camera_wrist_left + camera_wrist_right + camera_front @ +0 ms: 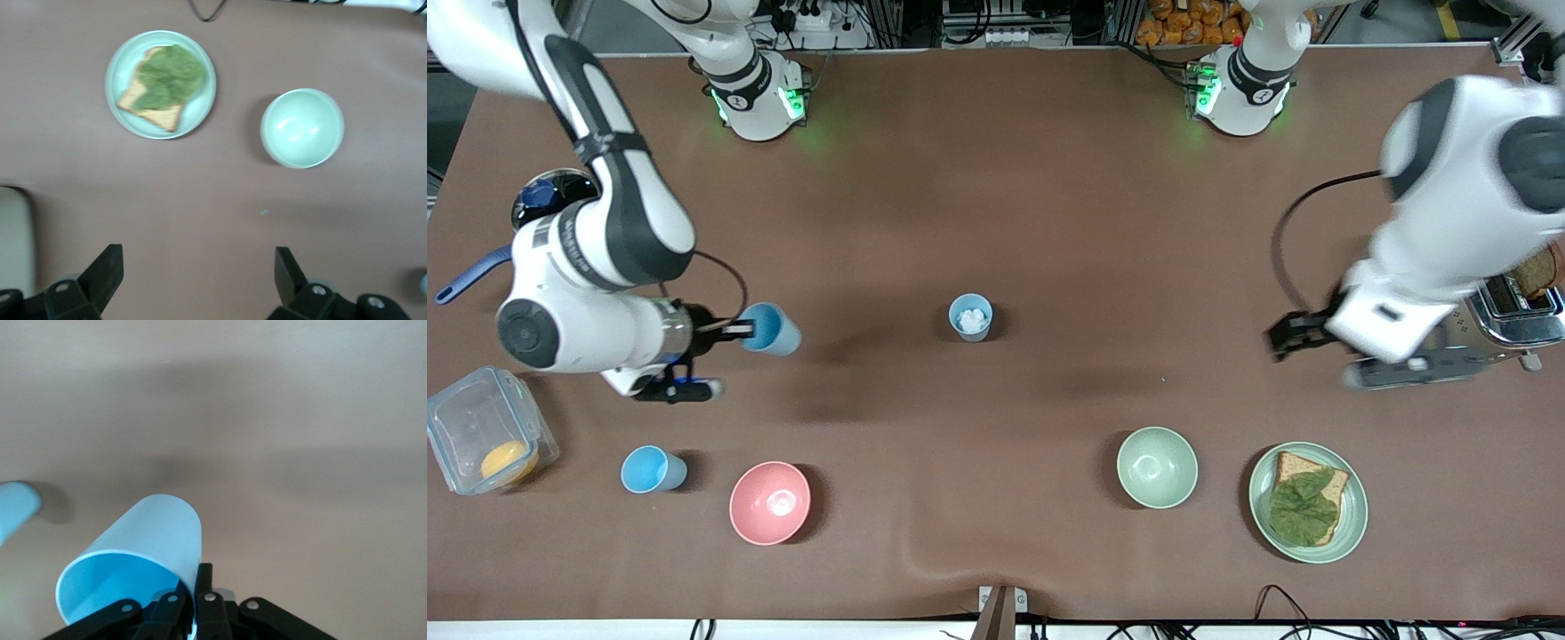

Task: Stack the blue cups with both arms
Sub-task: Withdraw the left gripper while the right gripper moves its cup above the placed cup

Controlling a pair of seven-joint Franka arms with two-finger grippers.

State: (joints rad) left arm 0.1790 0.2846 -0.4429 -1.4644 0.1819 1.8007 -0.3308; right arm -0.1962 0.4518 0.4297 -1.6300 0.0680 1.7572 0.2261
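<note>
My right gripper (738,331) is shut on the rim of a sky-blue cup (772,329) and holds it somewhat tilted above the table, toward the right arm's end. The right wrist view shows the same gripper (193,579) pinching the cup's wall (143,547), one finger inside and one outside. A second sky-blue cup (653,469) stands upright nearer the front camera, beside the pink bowl. A paler grey-blue cup (970,317) with something white in it stands mid-table. My left gripper (1288,336) is open and empty over bare table near the toaster; it also shows in the left wrist view (199,257).
A pink bowl (770,502), a pale green bowl (1157,467) and a plate with toast and lettuce (1307,502) lie along the front. A toaster (1507,313) stands at the left arm's end. A clear box (482,442) and a dark pan (551,194) are at the right arm's end.
</note>
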